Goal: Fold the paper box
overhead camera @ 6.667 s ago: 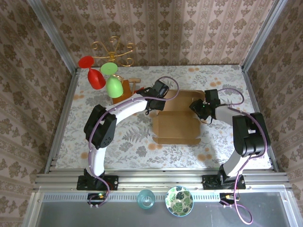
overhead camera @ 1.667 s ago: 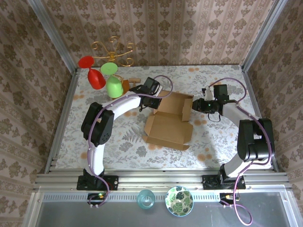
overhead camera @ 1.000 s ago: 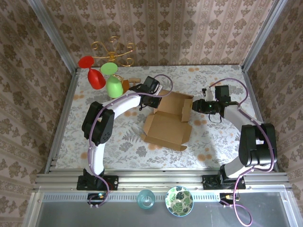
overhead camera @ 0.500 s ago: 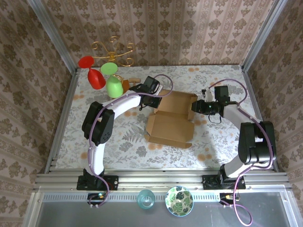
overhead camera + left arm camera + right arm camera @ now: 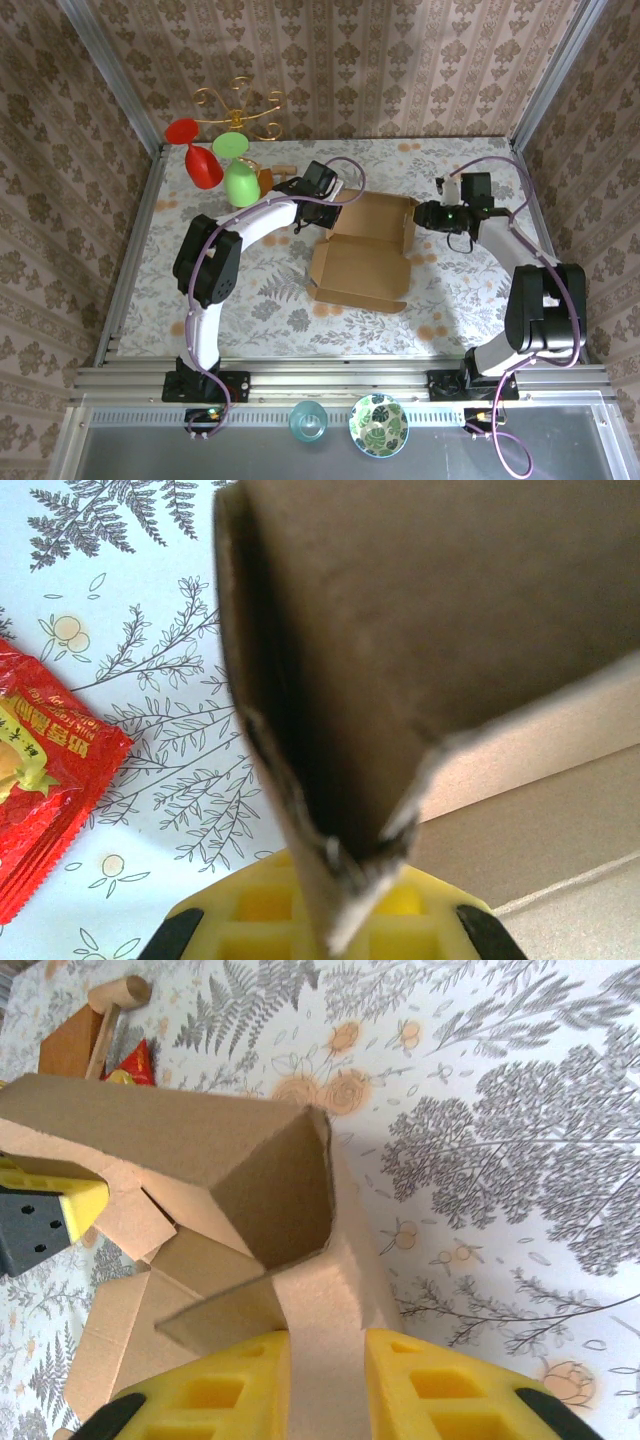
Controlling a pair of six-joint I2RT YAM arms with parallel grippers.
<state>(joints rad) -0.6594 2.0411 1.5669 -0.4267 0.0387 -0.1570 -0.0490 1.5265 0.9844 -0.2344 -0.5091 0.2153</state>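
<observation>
Floral surface (image 5: 255, 300), paper box (image 5: 362, 262) half-formed: my left hand (image 5: 332, 207) pinches the far-left flap, my right hand (image 5: 420, 215) straddles the right wall; near wall and lid not yet folded, I judge.

The top camera sits high above and behind the arm bases and looks steeply down, so it takes in the whole table (image 5: 260, 300) from rather far. The left wrist camera looks along its own fingers (image 5: 225, 905) and is very near the box (image 5: 450, 610); the cardboard covers most of its view. The right wrist camera looks over its fingers too, near but a little further back, across the box toward the left side. All three views share the box; both wrist views share also the red packet (image 5: 40, 770).
</observation>
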